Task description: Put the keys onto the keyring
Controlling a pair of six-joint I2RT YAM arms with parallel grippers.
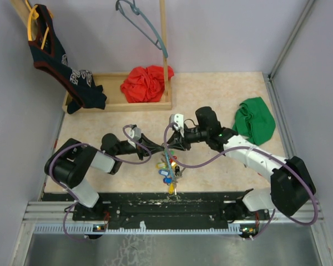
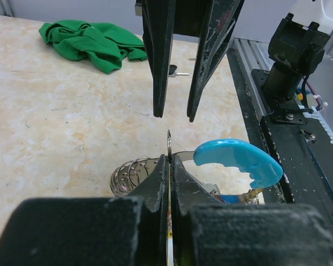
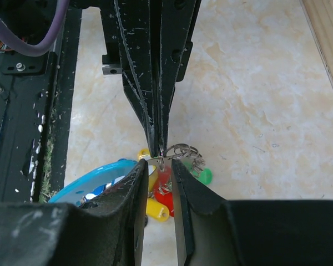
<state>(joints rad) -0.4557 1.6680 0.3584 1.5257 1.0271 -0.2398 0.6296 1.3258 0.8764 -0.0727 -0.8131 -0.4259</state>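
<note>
The keyring hangs between both arms: a grey metal band with a light-blue section (image 2: 238,160) (image 3: 91,185). My left gripper (image 2: 169,158) (image 1: 158,148) is shut on the grey band, and a small split ring (image 2: 168,141) stands edge-on just past its tips. A stack of split rings (image 2: 130,174) sits on the band beside the jaws. The keys (image 1: 167,169) dangle below with red (image 3: 165,191), yellow (image 3: 155,209) and green (image 3: 204,176) tags. My right gripper (image 3: 161,163) (image 2: 173,116) faces the left one tip to tip, jaws apart astride the small ring, gripping nothing.
A green cloth (image 1: 254,119) lies at the right. A wooden tray (image 1: 114,102) at the back holds a red cloth (image 1: 144,83). A hanger (image 1: 141,25) and a dark garment (image 1: 61,61) hang above. The black rail (image 1: 172,205) runs along the near edge.
</note>
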